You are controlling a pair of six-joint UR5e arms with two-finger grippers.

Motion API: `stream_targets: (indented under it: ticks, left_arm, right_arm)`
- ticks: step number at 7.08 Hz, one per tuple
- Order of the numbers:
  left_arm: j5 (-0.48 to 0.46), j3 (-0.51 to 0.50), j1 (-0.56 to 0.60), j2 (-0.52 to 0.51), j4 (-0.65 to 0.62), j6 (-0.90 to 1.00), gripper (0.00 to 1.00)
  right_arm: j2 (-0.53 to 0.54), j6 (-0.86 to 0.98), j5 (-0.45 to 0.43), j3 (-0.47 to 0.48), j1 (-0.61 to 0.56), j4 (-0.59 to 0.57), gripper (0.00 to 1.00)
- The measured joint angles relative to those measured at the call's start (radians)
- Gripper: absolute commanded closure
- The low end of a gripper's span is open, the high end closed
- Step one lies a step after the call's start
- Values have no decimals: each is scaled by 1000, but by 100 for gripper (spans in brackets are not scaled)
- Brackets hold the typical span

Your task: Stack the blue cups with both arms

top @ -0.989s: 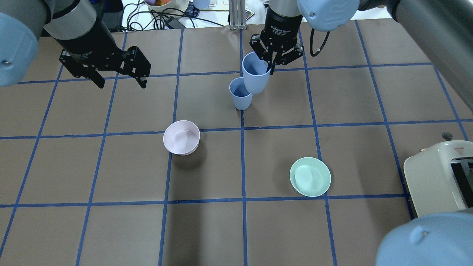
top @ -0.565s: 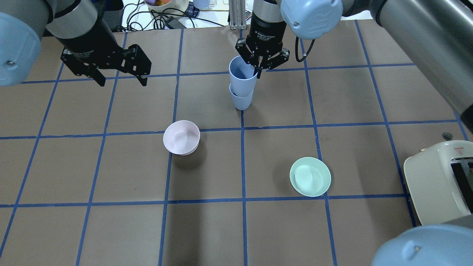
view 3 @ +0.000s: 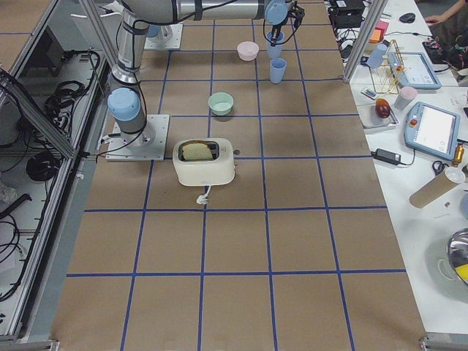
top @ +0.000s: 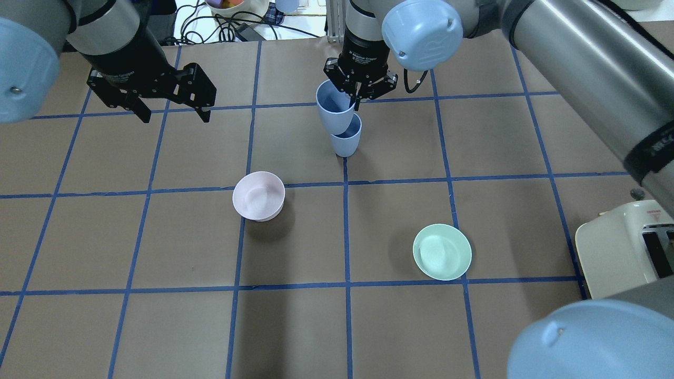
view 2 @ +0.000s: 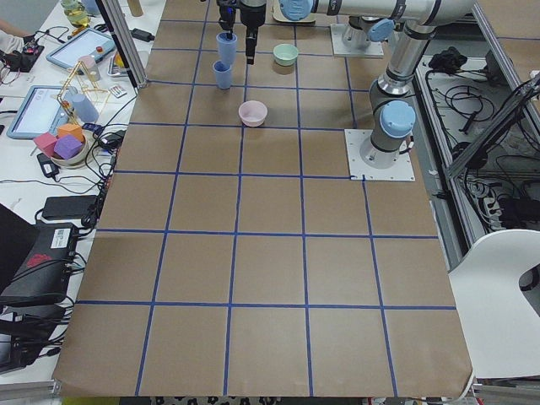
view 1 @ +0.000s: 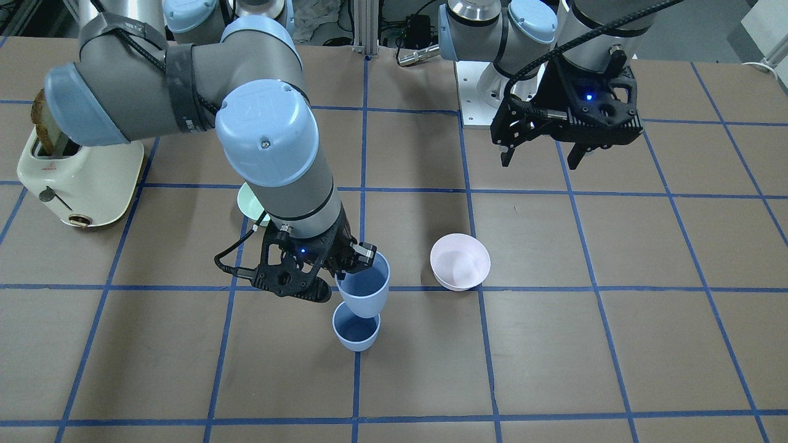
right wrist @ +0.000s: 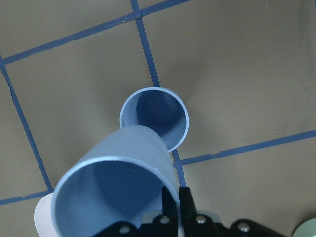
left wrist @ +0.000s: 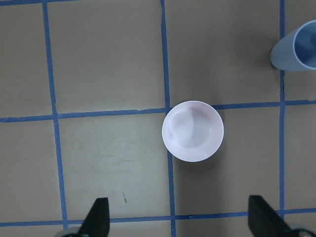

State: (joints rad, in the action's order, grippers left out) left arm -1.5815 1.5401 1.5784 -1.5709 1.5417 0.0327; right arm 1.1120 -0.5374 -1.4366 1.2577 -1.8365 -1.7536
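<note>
Not stacked yet: the right fingers [right wrist: 183, 200] pinch one blue cup [top: 334, 110] by its rim, tilted just over the other cup [top: 347, 143] standing on the table [top: 474, 326]; the left fingers [top: 203, 108] hang spread, empty.

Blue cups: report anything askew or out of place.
The held cup in the right gripper is tilted, its base over the standing cup's rim rather than centred on its mouth. Nothing else stands out.

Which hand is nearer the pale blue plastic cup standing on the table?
Right. The right hand hangs just above the standing cup, holding an identical cup tilted over its rim. The left hand hovers open, far to its left.
</note>
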Motion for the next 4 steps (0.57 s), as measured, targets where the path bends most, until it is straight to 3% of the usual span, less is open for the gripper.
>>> stream_targets:
  ticks: [4]
  left_arm:
    - [0, 1, 2, 0, 0, -1, 0]
  right_arm:
    - [-14, -6, -12, 2, 35, -43, 100]
